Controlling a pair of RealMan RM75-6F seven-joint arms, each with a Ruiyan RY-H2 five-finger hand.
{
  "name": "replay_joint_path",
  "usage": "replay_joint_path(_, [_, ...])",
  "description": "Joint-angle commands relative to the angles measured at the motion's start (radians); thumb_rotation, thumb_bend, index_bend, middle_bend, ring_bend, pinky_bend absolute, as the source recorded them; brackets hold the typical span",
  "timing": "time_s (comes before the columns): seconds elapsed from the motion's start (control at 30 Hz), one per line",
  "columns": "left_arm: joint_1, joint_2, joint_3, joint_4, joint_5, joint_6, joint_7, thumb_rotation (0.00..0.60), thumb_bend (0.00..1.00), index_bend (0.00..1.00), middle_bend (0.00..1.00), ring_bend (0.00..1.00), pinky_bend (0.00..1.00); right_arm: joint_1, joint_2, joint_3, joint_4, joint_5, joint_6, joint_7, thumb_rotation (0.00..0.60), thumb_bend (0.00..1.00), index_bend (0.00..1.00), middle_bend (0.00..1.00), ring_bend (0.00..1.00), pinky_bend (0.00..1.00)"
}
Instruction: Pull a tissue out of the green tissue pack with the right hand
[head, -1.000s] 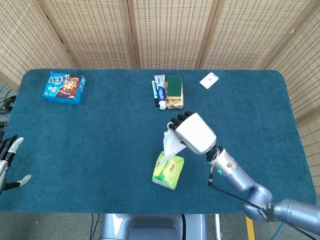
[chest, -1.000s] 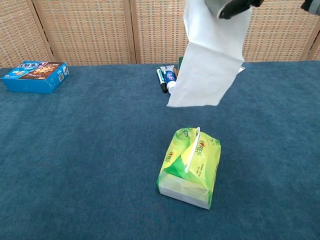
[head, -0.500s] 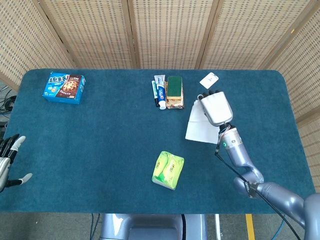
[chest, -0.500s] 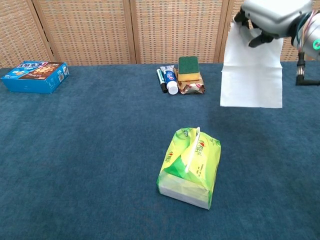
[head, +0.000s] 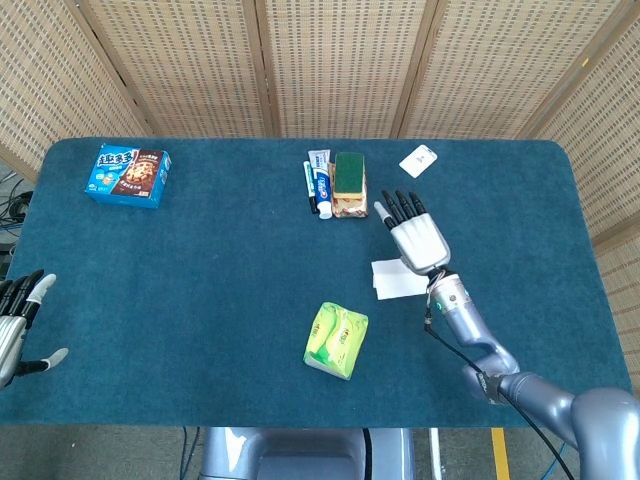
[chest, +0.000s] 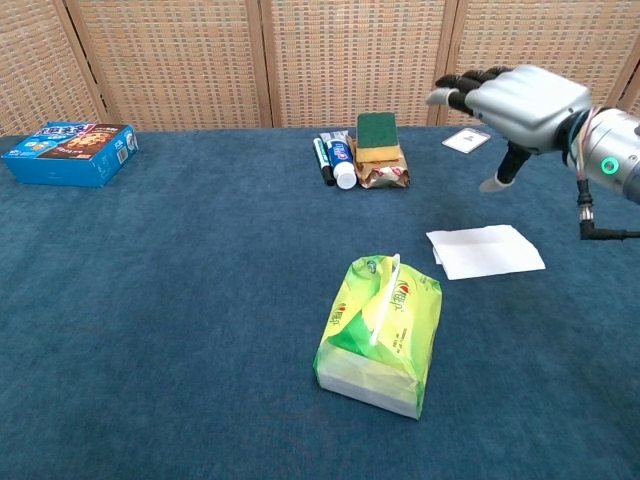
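The right hand (head: 418, 237) is seen right of centre in the head view, palm down with its fingers spread and straight, holding nothing; in the chest view it (chest: 520, 97) is raised above the table at the upper right. Beneath and just beside it, a white tissue (head: 398, 278) lies flat on the blue table (head: 220, 290), apart from the hand; in the chest view the tissue (chest: 486, 251) is found right of centre. The green tissue pack (head: 337, 340) is placed in the lower middle of the head view, near the tissue but not touching it, and another sheet is seen standing up from its top slot in the chest view (chest: 383, 334).

The left hand (head: 18, 325) is visible at the lower left edge of the head view, fingers apart and empty.

A blue snack box (head: 129, 174) is located at the upper left. A toothpaste tube (head: 320, 183), a green sponge (head: 349, 173) and a small white card (head: 418, 160) are grouped near the upper middle.
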Motion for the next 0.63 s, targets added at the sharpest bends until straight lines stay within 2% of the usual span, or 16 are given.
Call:
replay_joint_path(0.03, [0.003, 0.003, 0.001, 0.000, 0.004, 0.006, -0.007, 0.600, 0.00, 0.00, 0.00, 0.00, 0.00, -0.043, 0.078, 0.032, -0.106, -0.012, 0.121, 0.077, 0.600, 0.00, 0.00, 0.00, 0.00, 0.10])
replay_joint_path(0.2, [0.011, 0.007, 0.002, 0.000, 0.016, 0.026, -0.020, 0.600, 0.00, 0.00, 0.00, 0.00, 0.00, -0.146, 0.205, 0.030, -0.243, -0.044, 0.267, 0.191, 0.600, 0.00, 0.00, 0.00, 0.00, 0.07])
replay_joint_path(0.33, [0.022, 0.005, 0.002, 0.003, 0.027, 0.053, -0.021, 0.600, 0.00, 0.00, 0.00, 0.00, 0.00, -0.281, 0.303, -0.033, -0.320, -0.086, 0.398, 0.298, 0.600, 0.00, 0.00, 0.00, 0.00, 0.06])
replay_joint_path(0.63, [0.038, -0.021, 0.003, 0.035, 0.076, 0.117, -0.009, 0.600, 0.00, 0.00, 0.00, 0.00, 0.00, -0.481, 0.383, -0.169, -0.344, -0.141, 0.547, 0.470, 0.600, 0.00, 0.00, 0.00, 0.00, 0.05])
